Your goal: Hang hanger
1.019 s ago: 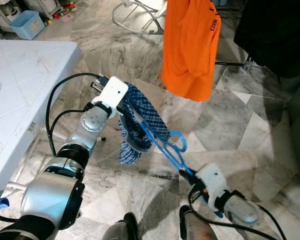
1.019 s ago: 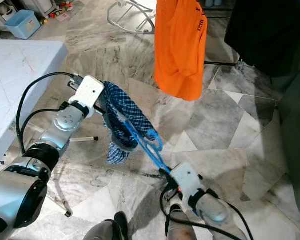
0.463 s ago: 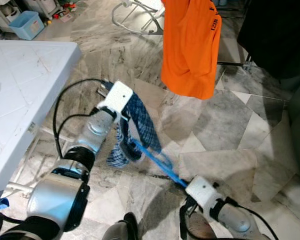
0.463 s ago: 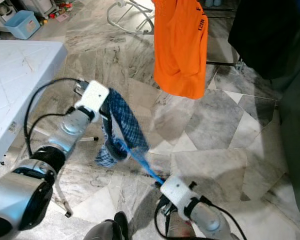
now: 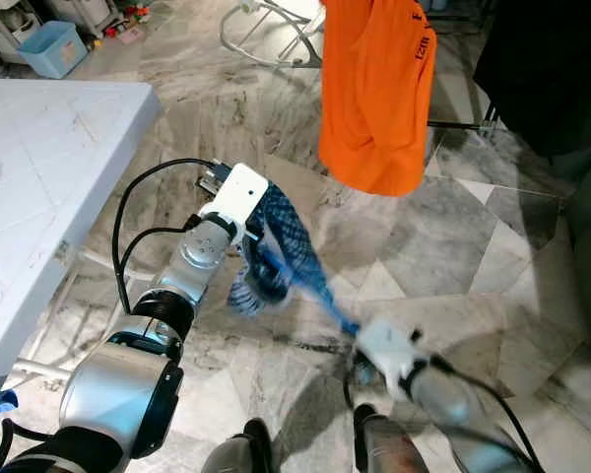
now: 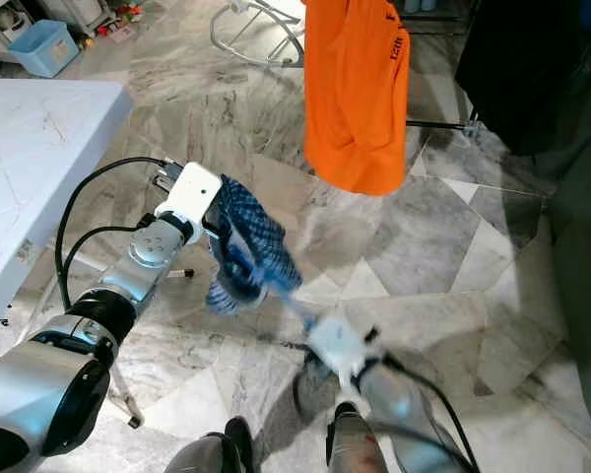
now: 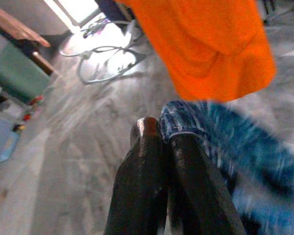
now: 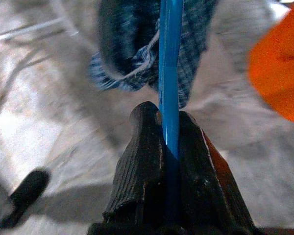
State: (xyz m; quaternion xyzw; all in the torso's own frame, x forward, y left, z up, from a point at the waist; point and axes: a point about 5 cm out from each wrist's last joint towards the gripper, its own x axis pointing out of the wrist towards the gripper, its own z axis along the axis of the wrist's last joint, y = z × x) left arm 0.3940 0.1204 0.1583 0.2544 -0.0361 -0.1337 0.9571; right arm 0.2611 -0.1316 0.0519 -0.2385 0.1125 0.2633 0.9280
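A blue plastic hanger (image 8: 169, 73) runs from my right gripper (image 8: 169, 122) up into a blue checked garment (image 5: 276, 251). The right gripper, low at the centre of the head views (image 5: 360, 340), is shut on the hanger's bar. My left gripper (image 7: 159, 129) is shut on the upper edge of the checked garment (image 7: 245, 147), holding it up over the marble floor. The garment hangs bunched between the two arms. The right arm is blurred by motion. An orange shirt (image 5: 374, 89) hangs just beyond.
A white table (image 5: 39, 187) stands at the left. A dark garment (image 5: 547, 69) hangs at the upper right. White curved rack legs (image 5: 261, 34) lie on the floor behind the orange shirt. A blue tub (image 5: 51, 47) sits far left. My feet (image 5: 246, 448) show at the bottom.
The right gripper has shifted a little left with the hanger, and the hanger's hook has gone out of sight in the cloth. The left gripper shifted right and down, bunching the garment.
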